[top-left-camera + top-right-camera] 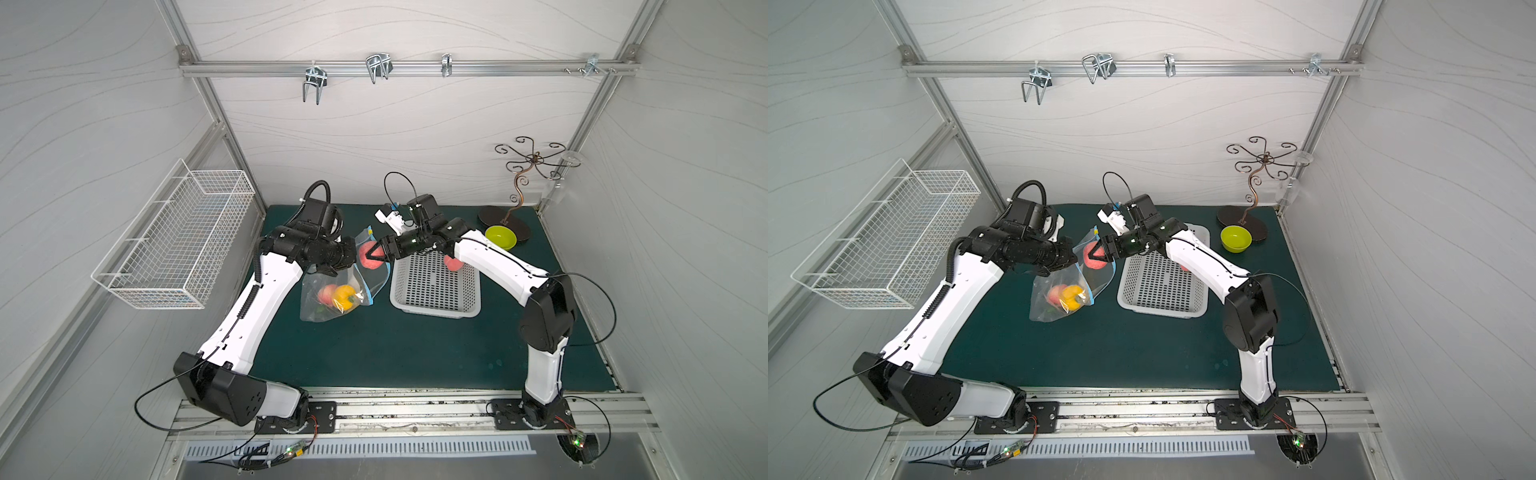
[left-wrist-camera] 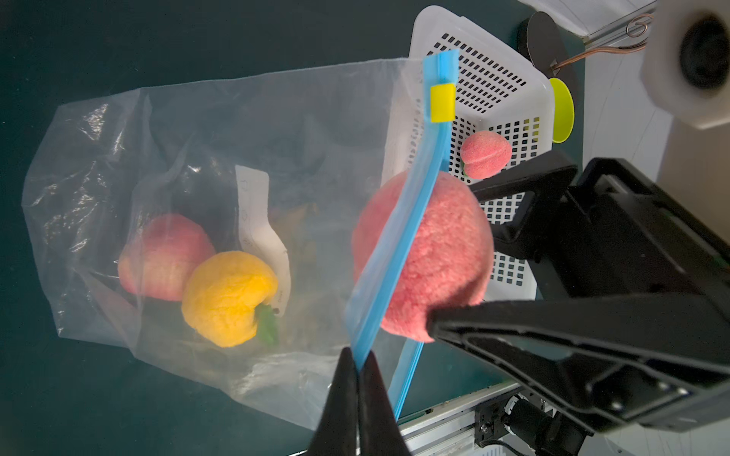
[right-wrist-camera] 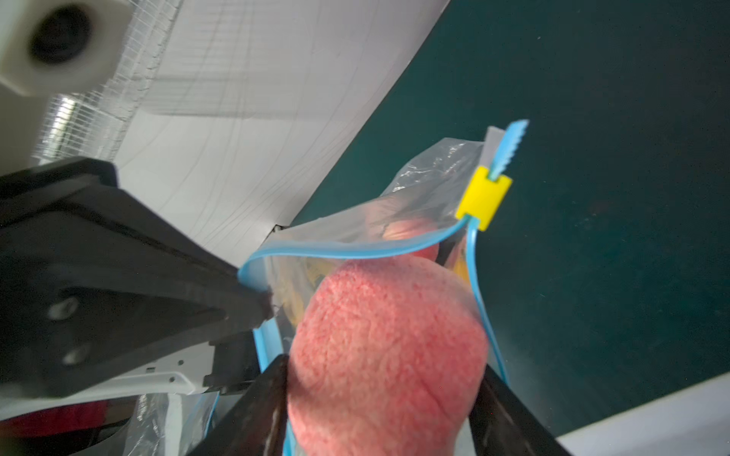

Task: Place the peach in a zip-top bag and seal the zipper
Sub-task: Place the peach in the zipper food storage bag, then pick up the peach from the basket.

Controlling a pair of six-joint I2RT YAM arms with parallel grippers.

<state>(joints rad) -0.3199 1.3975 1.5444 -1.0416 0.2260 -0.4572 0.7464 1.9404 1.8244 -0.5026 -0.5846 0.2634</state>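
Right gripper (image 3: 385, 367) around peach (image 2: 438, 256), left gripper (image 2: 357, 355) pinching zipper (image 2: 397, 244)

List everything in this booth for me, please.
gripped peach: one, pink-red, in the bag's open mouth
second peach: one, pink-red, in the plastic basket
zip-top bag: one, clear, on the mat
zipper: one, light blue with yellow slider, unsealed
yellow pepper: one, inside the bag
reddish fruit: one, inside the bag
plastic basket: one, white, right of bag
bowl: one, lime green, right of basket
hook stand: one, brown, back right corner
wire basket: one, white, left wall
mat: one, dark green
left gripper: black, pinching zipper edge
right gripper: black, around gripped peach
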